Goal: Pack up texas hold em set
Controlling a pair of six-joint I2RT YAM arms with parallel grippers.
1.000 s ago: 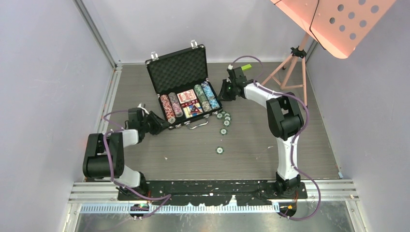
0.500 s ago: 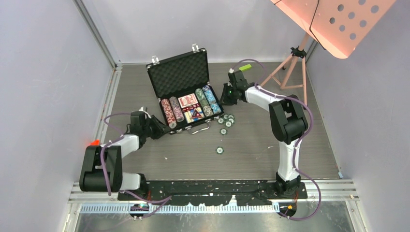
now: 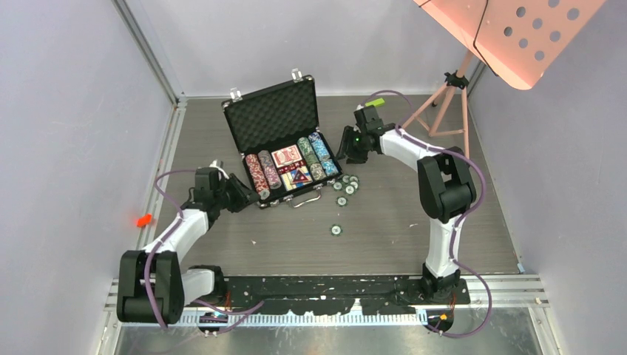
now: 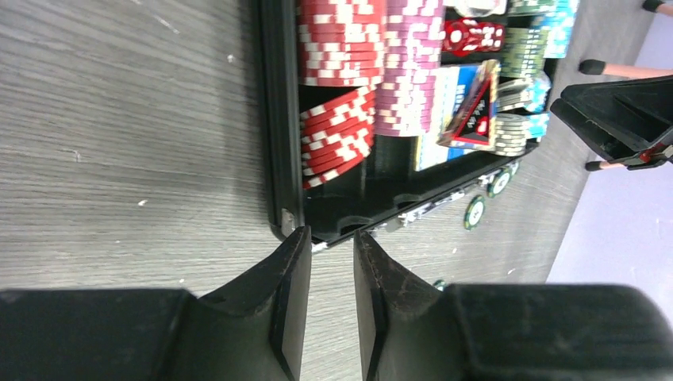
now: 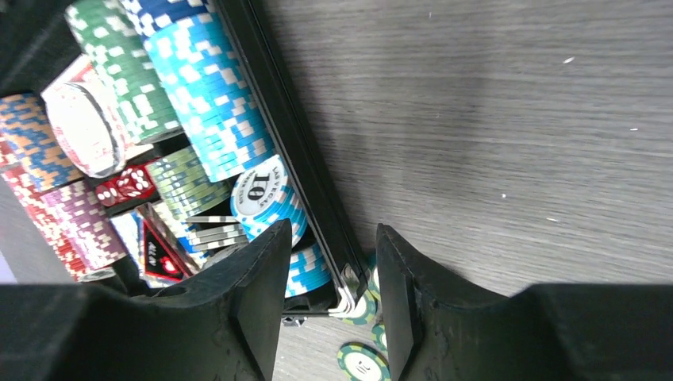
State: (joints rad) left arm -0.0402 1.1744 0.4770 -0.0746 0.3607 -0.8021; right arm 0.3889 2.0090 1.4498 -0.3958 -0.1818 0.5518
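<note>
The black briefcase [image 3: 275, 115] lies open on the table, foam-lined lid up. Rows of striped poker chips [image 3: 259, 168], a red-backed card deck [image 3: 287, 154] and red dice [image 4: 474, 36] fill its tray. Several green chips [image 3: 342, 200] lie loose on the table off its front right corner. My left gripper [image 3: 244, 194] [image 4: 332, 238] is narrowly open, its tips at the case's front left corner [image 4: 284, 222], with only floor showing in the gap. My right gripper [image 3: 343, 154] [image 5: 333, 230] stands open astride the case's right wall [image 5: 317, 190], by the blue chips [image 5: 210, 95].
A small green block [image 3: 377, 103] lies behind the right wrist. The pink tripod stand [image 3: 444, 103] is at the back right, with a pink perforated panel [image 3: 517, 37] overhead. A small red-orange thing [image 3: 143, 220] lies by the left wall. One chip [image 3: 336, 230] sits alone mid-table.
My right gripper has opened around the case's right wall. The case has turned and shifted slightly. The left arm's elbow has swung toward the near left, with its gripper staying at the front left corner.
</note>
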